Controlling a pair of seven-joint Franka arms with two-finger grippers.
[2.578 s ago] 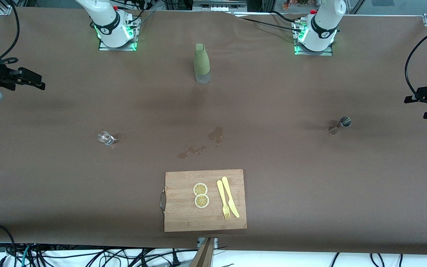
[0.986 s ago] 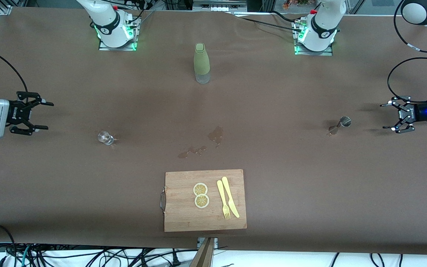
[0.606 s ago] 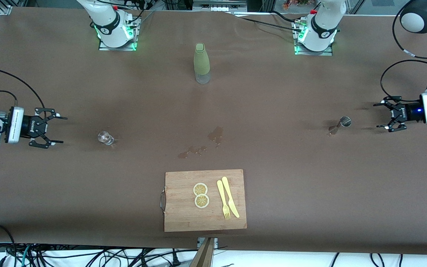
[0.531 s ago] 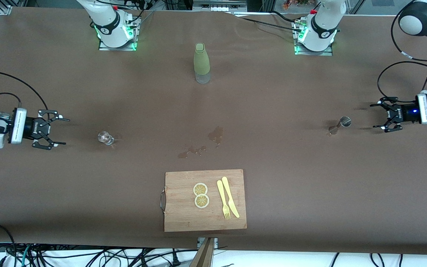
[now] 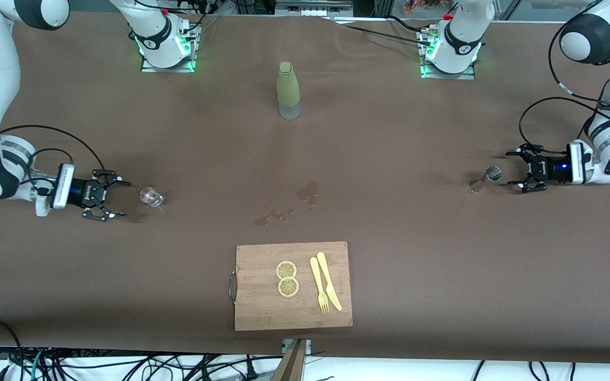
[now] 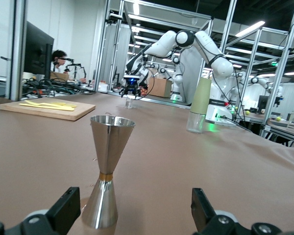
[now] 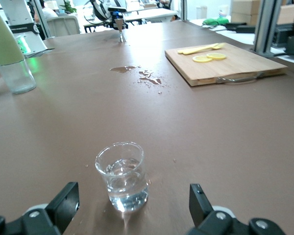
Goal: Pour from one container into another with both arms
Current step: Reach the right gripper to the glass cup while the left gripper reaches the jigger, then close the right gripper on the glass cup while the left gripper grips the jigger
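Two containers wait ungrasped: a glass (image 5: pixel 151 197) at nine o'clock on the desk (image 5: pixel 389 254), a metal measuring cup (image 5: pixel 485 178) at three. Each gripper, right (image 5: pixel 116 199) and left (image 5: pixel 513 171), sits spread wide just beside its container; lifting and pouring remain.

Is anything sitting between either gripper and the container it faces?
Nothing visible. The right gripper is open, facing the glass across bare table; the left gripper, also open, faces the jigger the same way.
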